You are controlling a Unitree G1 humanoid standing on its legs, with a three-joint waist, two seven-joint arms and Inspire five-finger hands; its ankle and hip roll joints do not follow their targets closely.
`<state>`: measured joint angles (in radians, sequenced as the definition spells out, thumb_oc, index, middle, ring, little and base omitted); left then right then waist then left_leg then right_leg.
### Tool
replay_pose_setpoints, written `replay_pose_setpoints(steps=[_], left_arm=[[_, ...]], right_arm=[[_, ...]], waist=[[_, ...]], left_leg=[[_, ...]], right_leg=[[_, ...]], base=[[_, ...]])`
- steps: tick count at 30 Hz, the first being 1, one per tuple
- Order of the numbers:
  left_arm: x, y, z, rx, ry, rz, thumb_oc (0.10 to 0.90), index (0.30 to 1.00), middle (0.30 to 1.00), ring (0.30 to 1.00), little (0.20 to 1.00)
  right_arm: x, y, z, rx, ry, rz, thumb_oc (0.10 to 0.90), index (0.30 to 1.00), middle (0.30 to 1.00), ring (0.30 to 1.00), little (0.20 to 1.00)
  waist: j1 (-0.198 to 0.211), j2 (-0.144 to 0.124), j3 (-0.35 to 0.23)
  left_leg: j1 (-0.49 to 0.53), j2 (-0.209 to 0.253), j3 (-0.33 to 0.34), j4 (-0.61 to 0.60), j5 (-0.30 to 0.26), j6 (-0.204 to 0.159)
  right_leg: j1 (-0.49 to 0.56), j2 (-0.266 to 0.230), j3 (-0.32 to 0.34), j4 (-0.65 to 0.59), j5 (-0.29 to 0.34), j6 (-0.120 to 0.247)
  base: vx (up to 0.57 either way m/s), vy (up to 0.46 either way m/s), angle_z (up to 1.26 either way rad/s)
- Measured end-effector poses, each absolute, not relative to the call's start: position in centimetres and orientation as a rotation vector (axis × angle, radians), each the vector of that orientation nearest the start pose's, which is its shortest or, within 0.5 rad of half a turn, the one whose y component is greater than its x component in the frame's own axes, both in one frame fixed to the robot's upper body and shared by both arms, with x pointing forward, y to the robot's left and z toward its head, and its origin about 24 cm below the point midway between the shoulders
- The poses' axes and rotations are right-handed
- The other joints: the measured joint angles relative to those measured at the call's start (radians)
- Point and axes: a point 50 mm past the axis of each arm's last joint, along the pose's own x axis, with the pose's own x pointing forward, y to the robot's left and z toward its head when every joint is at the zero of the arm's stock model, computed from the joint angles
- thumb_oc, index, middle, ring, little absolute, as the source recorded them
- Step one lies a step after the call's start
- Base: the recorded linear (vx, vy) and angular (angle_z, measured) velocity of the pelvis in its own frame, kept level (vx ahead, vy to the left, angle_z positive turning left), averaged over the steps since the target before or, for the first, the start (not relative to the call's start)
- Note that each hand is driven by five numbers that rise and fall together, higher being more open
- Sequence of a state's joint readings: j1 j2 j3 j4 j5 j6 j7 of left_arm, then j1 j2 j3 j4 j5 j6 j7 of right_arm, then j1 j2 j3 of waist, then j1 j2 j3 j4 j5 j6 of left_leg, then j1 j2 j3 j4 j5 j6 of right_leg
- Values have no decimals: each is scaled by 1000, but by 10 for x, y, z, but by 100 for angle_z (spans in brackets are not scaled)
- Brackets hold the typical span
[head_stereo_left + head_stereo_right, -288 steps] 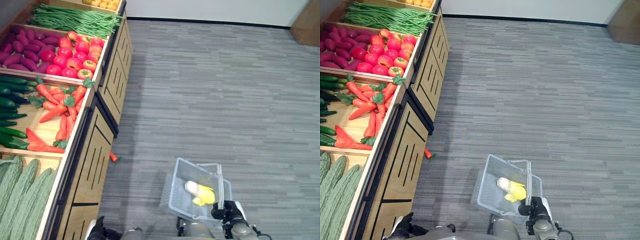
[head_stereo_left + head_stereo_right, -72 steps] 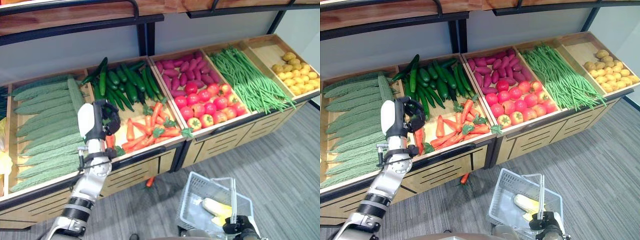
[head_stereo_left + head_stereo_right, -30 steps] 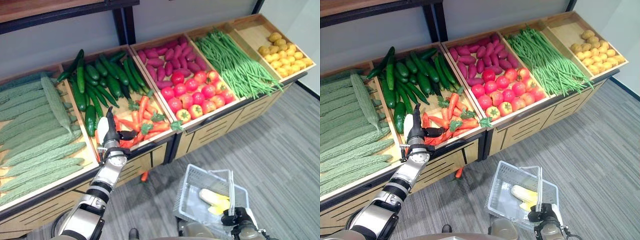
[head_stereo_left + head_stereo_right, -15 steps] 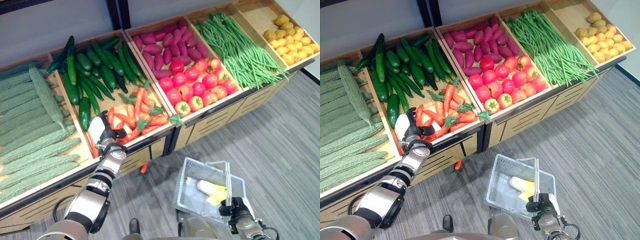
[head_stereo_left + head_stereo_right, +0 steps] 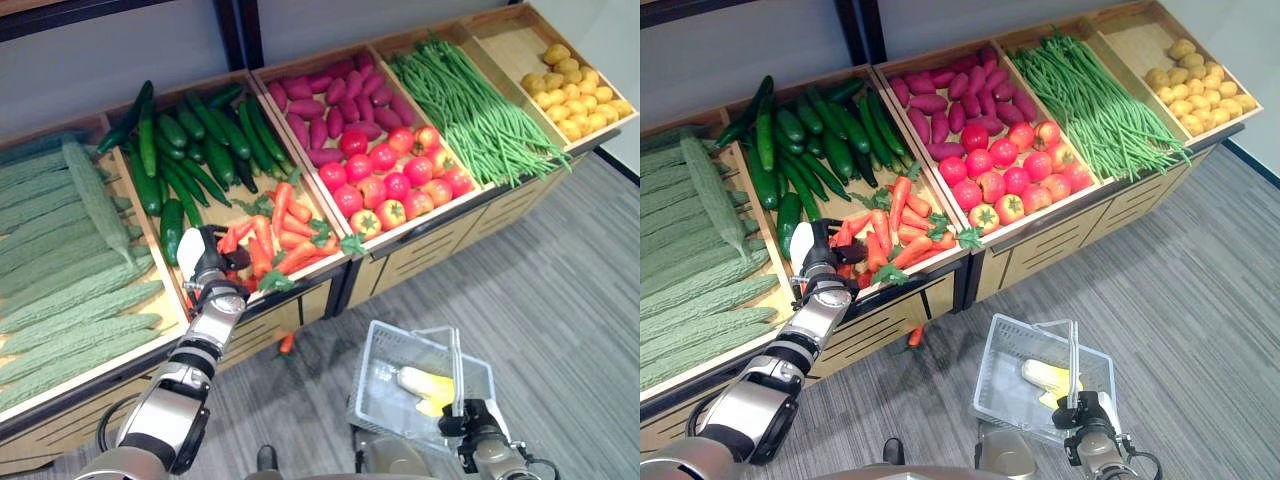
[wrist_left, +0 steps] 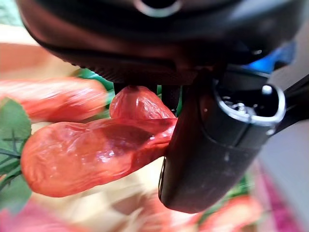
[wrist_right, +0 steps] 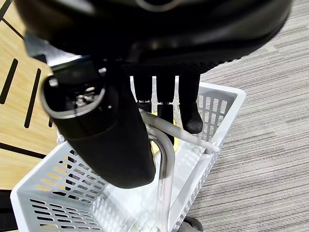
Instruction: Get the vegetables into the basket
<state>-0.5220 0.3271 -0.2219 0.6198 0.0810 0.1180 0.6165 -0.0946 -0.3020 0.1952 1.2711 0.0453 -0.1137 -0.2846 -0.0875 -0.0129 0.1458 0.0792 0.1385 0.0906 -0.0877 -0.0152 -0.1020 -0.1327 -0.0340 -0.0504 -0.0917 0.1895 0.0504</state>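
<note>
The left hand reaches into the near left corner of the carrot bin, its thumb and fingers curled round a carrot that lies among the other carrots; the left wrist view shows the orange body pinched against the thumb, its green top toward the far side from the hand; the right hand hangs low on the right, fingers hooked on the handle of the white basket, which already holds a yellow item; a stray carrot lies on the floor just below the stand; cucumbers fill the far part of the same bin, tomatoes and beans sit in bins to the right. The step in hand appears to be lifting the carrot free; doing it well likely means a firm pinch near the middle, a straight rise clear of the bin's near lip so neighbours are not dragged out, then a swing right and down over the basket, which should be held level. The carrot's long axis seems to run roughly near-left to far-right across the bin, though in the eye views the hand hides most of it, so its exact heading is hard to tell.
</note>
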Motion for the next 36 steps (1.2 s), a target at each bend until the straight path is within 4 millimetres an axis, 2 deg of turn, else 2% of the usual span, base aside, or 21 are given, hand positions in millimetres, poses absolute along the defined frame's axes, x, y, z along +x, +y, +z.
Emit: replay_pose_setpoints(steps=[5,9,10,13,16,22,30,36], left_arm=[[335,203,103,633,-183,483,400,300,300,300,300],[323,220,130,740,-310,499,400,300,300,300,300],[315,224,141,827,-390,464,400,300,300,300,300],[311,231,139,920,-392,415,400,300,300,300,300],[304,238,128,977,-349,378,400,300,300,300,300],[293,247,108,1019,-257,269,400,300,300,300,300],[288,240,106,990,-256,175,400,300,300,300,300],[280,228,113,958,-314,66,400,300,300,300,300]], right_arm=[[121,-266,-142,-487,1038,-297,400,300,300,300,300],[118,-267,-142,-477,1045,-300,400,300,300,300,300],[114,-269,-143,-472,1057,-305,400,300,300,300,300],[110,-271,-144,-454,1069,-306,400,300,300,300,300],[104,-271,-145,-447,1080,-298,400,300,300,300,300],[101,-272,-146,-435,1091,-296,400,300,300,300,300],[96,-272,-147,-422,1109,-281,400,300,300,300,300],[87,-277,-147,-403,1124,-314,400,300,300,300,300]], waist=[[21,-1,1],[25,-1,0],[35,0,0],[45,0,0],[51,0,-6],[48,-1,-13],[51,-4,-39],[51,-19,-42]], left_leg=[[8,-2,-9,0,2,-2],[11,-3,-14,0,2,-2],[15,-6,-20,0,2,-2],[27,-11,-24,0,1,0],[33,-15,-34,0,0,0],[31,-15,-45,0,1,2],[37,-18,-48,0,0,3],[43,-57,-39,5,0,21]], right_leg=[[11,-4,-6,-2,-11,9],[16,-5,-10,3,1,-5],[23,-9,-15,3,1,-4],[40,-17,-19,-2,-4,1],[52,-22,-28,-2,-18,13],[53,-22,-33,-2,-12,3],[61,-26,-35,-2,-11,5],[61,-53,-10,4,4,26]], base=[[-15,19,4],[-34,48,4],[-53,53,8],[29,38,9],[3,24,10],[4,11,3],[5,47,2],[-39,172,-7]])
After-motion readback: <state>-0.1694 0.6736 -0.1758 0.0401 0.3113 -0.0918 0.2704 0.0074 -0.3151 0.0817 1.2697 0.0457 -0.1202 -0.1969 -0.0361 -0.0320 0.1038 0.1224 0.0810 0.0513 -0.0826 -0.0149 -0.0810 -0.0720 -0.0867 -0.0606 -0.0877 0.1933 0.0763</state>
